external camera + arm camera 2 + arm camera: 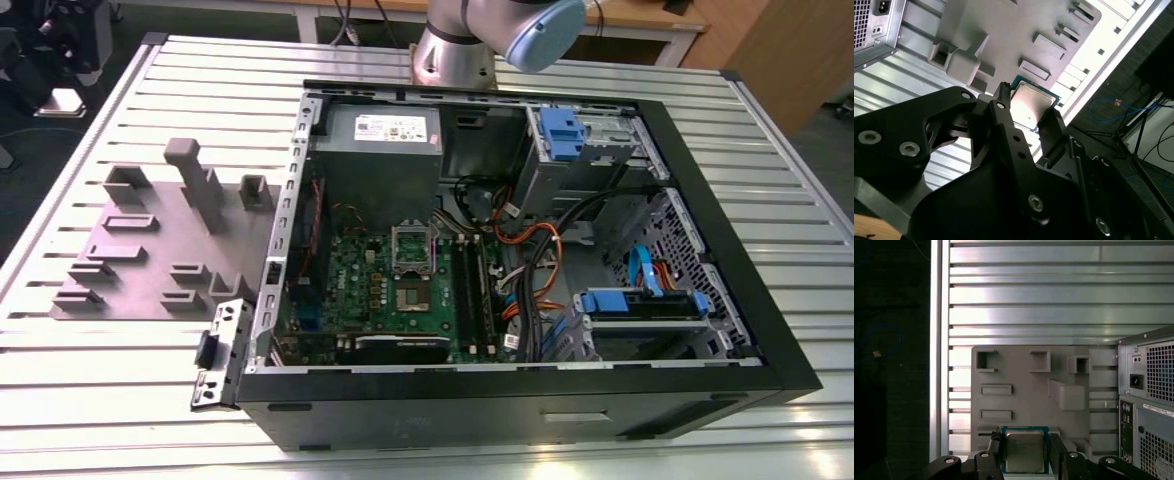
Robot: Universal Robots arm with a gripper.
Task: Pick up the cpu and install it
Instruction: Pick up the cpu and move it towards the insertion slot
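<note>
The cpu (1025, 450) is a small square chip with a silvery metal top and a green rim. My gripper (1025, 454) is shut on it, one black finger on each of two opposite edges. In the second wrist view the cpu (1032, 106) sits the same way in my gripper (1028, 114), metal top facing the camera. Both wrist views show it held well above the grey fixture plate (1024, 385). In the exterior view the green motherboard (380, 295) lies in the open computer case (534, 405), with the silver socket frame (412, 245) near the board's middle.
The grey fixture plate (147, 250) with raised blocks lies on the ribbed metal table (787, 140), on the exterior view's left of the case. Cables, blue drive bays (641, 305) and a power supply (380, 130) crowd the case. The arm's base (461, 55) stands behind the case.
</note>
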